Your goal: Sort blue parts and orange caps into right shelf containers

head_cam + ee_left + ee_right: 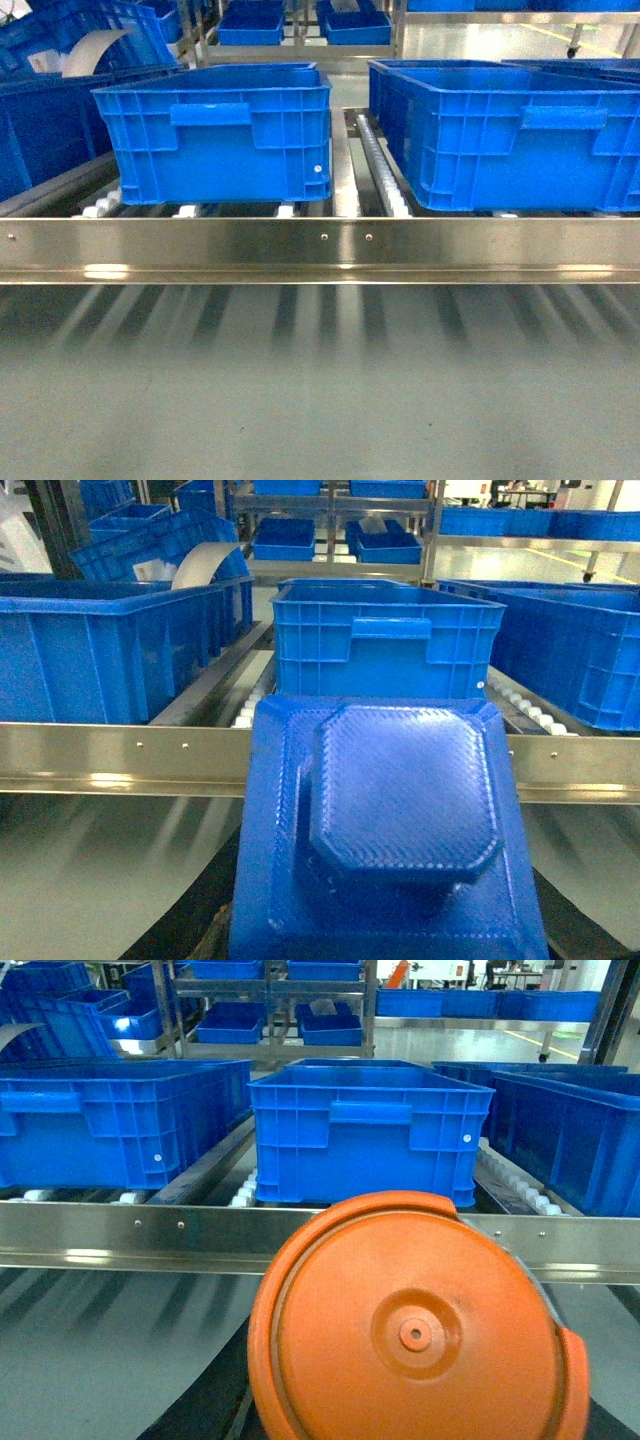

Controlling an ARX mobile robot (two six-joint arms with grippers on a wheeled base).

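Observation:
A blue part (395, 820), a square plate with a raised octagonal block, fills the lower left wrist view, carried before the shelf's steel front rail (120, 755). My left gripper is hidden beneath it. An orange cap (410, 1330), round with a small centre boss, fills the lower right wrist view the same way, covering my right gripper. Behind the rail (320, 245), two blue open-top containers stand on the white rollers (385, 170): one left of centre (215, 135), one at the right (510, 140). Neither gripper shows in the head view.
A further blue crate (110, 650) holding a curved white sheet (205, 565) stands at the far left of the shelf. More blue crates (330, 1020) sit on racks behind. A grey reflective surface (320, 400) lies below the rail.

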